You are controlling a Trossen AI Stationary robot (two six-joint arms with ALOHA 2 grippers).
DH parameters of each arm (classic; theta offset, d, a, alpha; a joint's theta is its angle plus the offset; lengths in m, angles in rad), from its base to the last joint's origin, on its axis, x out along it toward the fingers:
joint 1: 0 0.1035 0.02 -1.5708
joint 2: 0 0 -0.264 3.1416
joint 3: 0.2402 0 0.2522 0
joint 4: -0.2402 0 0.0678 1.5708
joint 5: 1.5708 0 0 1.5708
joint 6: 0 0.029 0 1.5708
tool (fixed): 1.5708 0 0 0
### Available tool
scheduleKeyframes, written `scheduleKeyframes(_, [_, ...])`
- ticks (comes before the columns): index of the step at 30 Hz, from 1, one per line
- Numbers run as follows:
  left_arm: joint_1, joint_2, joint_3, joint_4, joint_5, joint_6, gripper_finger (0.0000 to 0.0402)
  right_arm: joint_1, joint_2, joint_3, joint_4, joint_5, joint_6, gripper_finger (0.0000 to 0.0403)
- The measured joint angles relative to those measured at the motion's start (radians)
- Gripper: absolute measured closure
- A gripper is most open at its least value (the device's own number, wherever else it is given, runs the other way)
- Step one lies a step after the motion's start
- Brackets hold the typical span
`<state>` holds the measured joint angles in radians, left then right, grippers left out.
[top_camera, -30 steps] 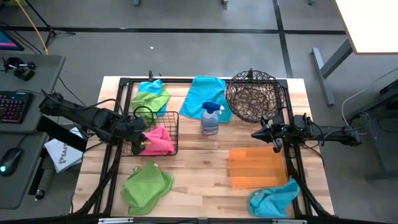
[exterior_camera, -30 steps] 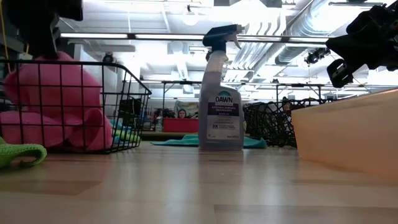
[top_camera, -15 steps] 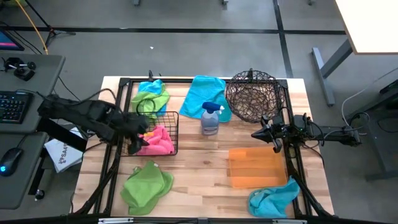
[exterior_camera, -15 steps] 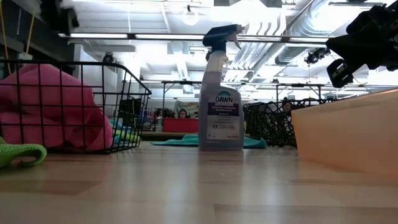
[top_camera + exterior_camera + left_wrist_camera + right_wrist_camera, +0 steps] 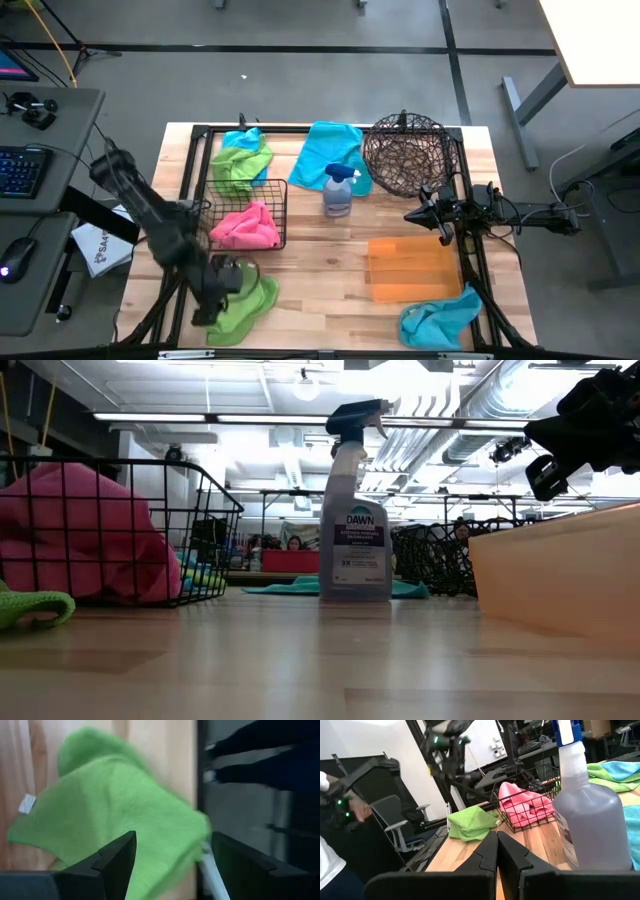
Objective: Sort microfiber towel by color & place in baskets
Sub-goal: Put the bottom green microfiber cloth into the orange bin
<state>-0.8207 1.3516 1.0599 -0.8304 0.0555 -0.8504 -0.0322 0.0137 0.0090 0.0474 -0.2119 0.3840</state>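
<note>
Left wrist view shows the left claw (image 5: pixel 167 865) spread apart over the green towel (image 5: pixel 243 300); the right claw (image 5: pixel 428 215), pressed together, waits near the orange tray (image 5: pixel 412 270).

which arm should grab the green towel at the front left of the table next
Left. The left gripper hangs right over the green towel, jaws open around it in the left wrist view. The right gripper, jaws shut, waits across the table near the round basket and orange tray.

The left pincer (image 5: pixel 215 290) covers part of the green towel (image 5: pixel 245 300); the wrist view shows that towel blurred (image 5: pixel 115 820).
</note>
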Motion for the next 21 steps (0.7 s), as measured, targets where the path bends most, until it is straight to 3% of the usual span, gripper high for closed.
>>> scheduleKeyframes(7, [-0.078,0.204,0.000,-0.004,-0.125,-0.065,0.0155,0.000,0.000,0.000,0.000,0.000,0.000,0.0402])
scheduleKeyframes(15, [-0.046,0.378,0.000,0.009,-0.128,-0.018,0.0168,0.000,0.000,0.000,0.000,0.000,0.000,0.0402])
scheduleKeyframes(18, [-0.017,0.392,0.000,0.047,-0.120,0.047,0.0230,0.000,0.000,0.000,0.000,0.000,0.000,0.0402])
scheduleKeyframes(21, [0.034,0.367,0.012,0.077,-0.112,0.111,0.0347,0.000,0.000,0.000,0.000,0.000,0.000,0.0402])
